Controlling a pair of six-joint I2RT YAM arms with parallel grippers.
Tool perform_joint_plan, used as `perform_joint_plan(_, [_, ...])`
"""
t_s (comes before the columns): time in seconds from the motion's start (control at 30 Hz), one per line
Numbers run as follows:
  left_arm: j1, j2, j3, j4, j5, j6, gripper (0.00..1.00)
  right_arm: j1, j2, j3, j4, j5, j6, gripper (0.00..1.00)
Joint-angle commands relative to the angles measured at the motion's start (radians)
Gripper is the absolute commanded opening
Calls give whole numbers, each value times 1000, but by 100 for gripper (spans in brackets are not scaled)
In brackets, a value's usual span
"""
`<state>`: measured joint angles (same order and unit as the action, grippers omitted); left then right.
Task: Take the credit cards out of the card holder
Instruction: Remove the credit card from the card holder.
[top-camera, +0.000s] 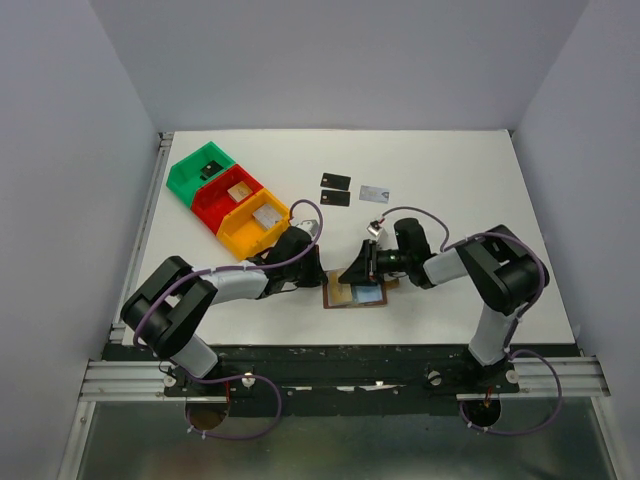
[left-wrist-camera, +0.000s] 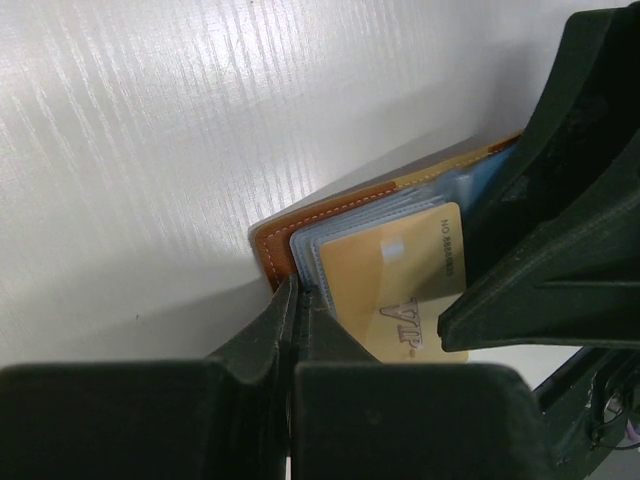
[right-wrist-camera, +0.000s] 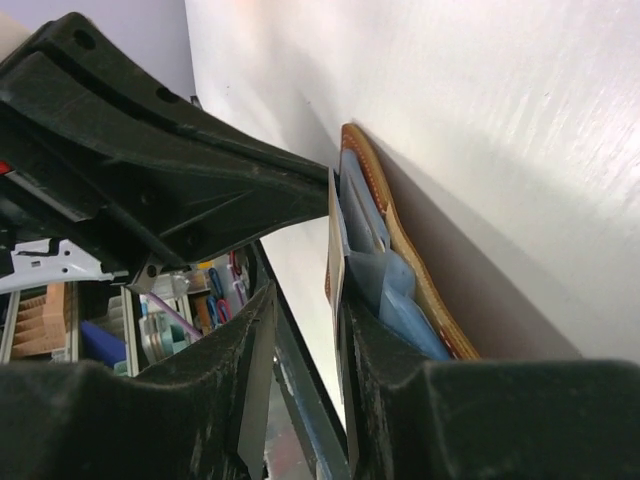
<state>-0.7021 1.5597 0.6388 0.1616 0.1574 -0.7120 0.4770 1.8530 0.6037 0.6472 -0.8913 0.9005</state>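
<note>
The brown leather card holder lies open near the table's front edge, between both grippers. My left gripper is shut on the card holder's edge, by its grey-blue pockets. A tan-gold credit card marked VIP sticks out of a pocket. My right gripper is open and straddles that card's edge; the card lies against one finger, with a gap to the other. Two black cards and a pale silver-blue card lie on the table farther back.
Green, red and yellow bins stand in a diagonal row at the back left, holding small pieces. Both arms reach inward and their grippers nearly meet over the card holder. Walls close in the table's sides.
</note>
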Motion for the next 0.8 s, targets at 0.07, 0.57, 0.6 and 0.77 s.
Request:
perform_joint_plan(0.07, [-4,45,-34,-54,-21,-20,0,9,-107,-5,-187,60,-121,37])
perform_joint_plan(0.57, [3,62,-31,-59,-24,-32,0,9,-205,-4,-359,111,-204,37])
perform_joint_plan(0.6, [3,63,-33,-60,-24,-35,0,9,-209,-5,-360,112,-206,36])
perform_joint_plan(0.77, [7,66,-33,-60,-24,-38,0,5,-236,-13,-374,120,-215,34])
